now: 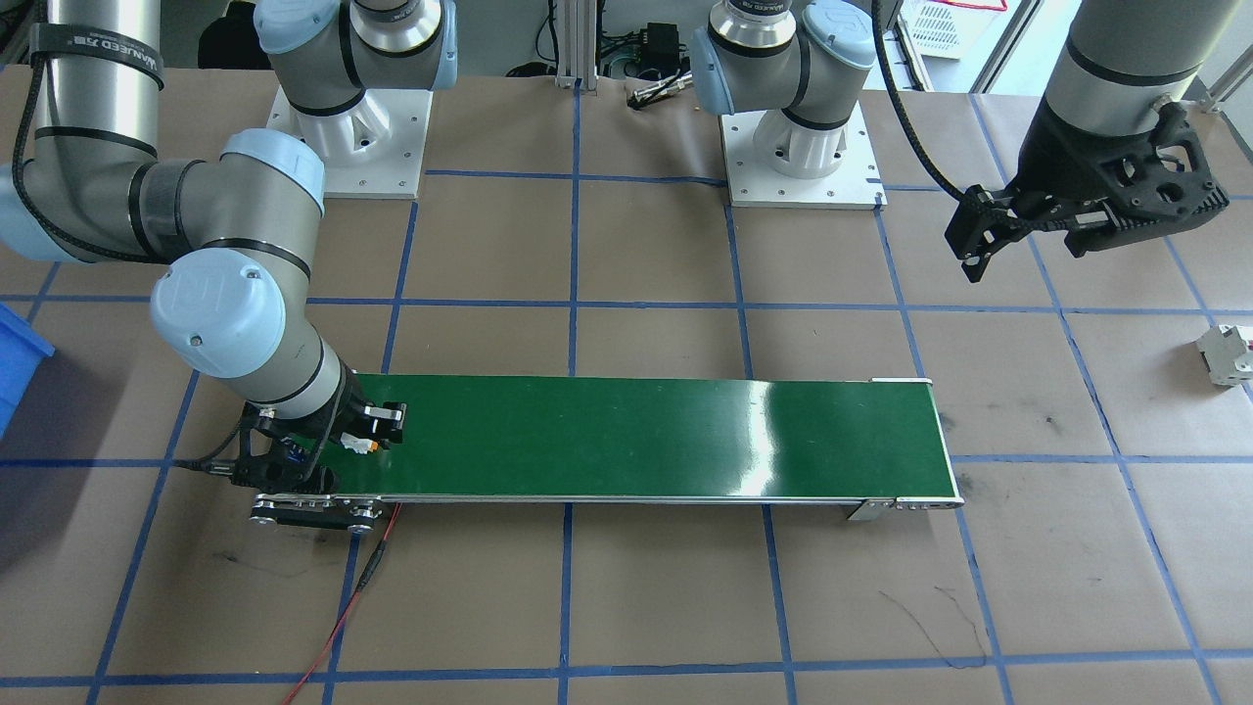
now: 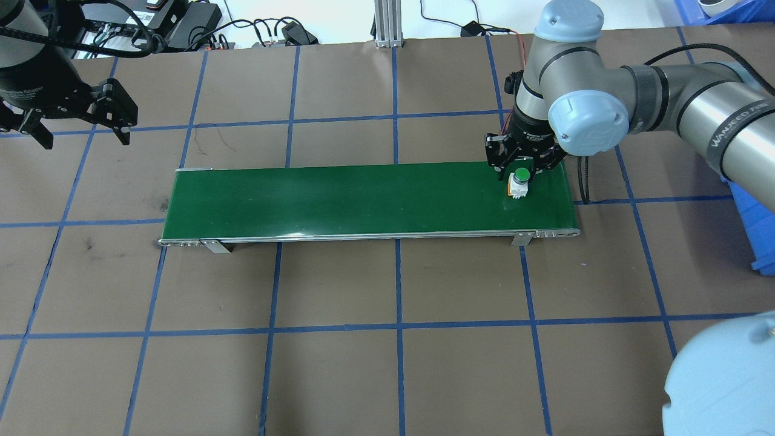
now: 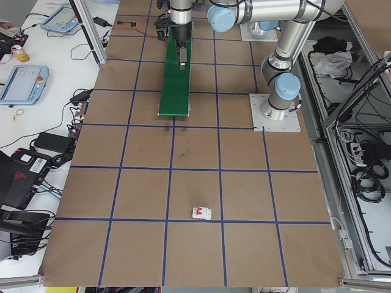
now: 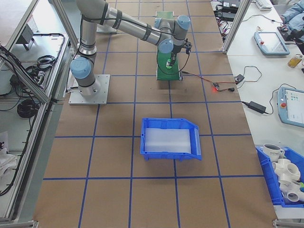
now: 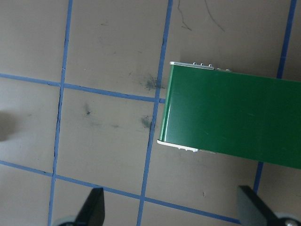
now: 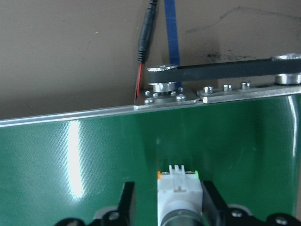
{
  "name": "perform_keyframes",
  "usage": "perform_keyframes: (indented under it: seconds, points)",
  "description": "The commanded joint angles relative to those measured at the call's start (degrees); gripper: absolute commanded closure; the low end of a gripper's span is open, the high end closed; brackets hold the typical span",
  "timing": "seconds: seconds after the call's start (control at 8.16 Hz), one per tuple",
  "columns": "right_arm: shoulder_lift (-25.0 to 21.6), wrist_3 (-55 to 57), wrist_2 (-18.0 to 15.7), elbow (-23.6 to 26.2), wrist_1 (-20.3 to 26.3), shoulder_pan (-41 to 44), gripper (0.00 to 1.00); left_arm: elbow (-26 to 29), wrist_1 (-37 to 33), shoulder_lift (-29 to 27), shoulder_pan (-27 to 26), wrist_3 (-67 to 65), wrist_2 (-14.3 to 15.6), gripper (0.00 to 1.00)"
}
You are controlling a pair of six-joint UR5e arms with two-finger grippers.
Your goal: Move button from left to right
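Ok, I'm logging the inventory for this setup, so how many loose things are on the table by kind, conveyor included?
Push-button switch: 1
White breaker block: 1
Blue bin: 1
Green conveyor belt: 1
Total: 4

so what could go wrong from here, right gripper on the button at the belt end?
1. The button sits between the right gripper fingers, but contact isn't clear in the right wrist view; a shallow grip could slip when lifted.
2. It lies near the end of the conveyor belt, by the pulley and red wire; if dropped or pushed, it may fall off the end.
3. The left gripper hangs open, away from the belt, too far to help.
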Motion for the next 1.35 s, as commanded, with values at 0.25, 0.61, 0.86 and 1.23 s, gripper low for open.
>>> perform_keyframes:
  seconds: [0.25,0.61,0.86,1.23]
  points:
    - [-0.8,-6.5,-2.2,-2.6,0.5,-4.7,0.89,0.1,1.1,0.1,0.3,0.5,0.3,0.0]
    - [-4.3,-24.5,-2.7,-7.5,5.1,-15.3,0.91,1.0,0.4,0.9,0.1,0.4,0.2,0.0]
    - [-4.4,-49.4,-3.6,-8.4,2.7,-27.7,0.93,0.1,0.6,2.8,0.1,-0.1,-0.6,0.0]
    - [-3.7,-70.8,-2.0,-11.9,2.0,-39.9,0.91,-0.2,0.8,2.0,-0.1,-0.2,-0.7,0.0]
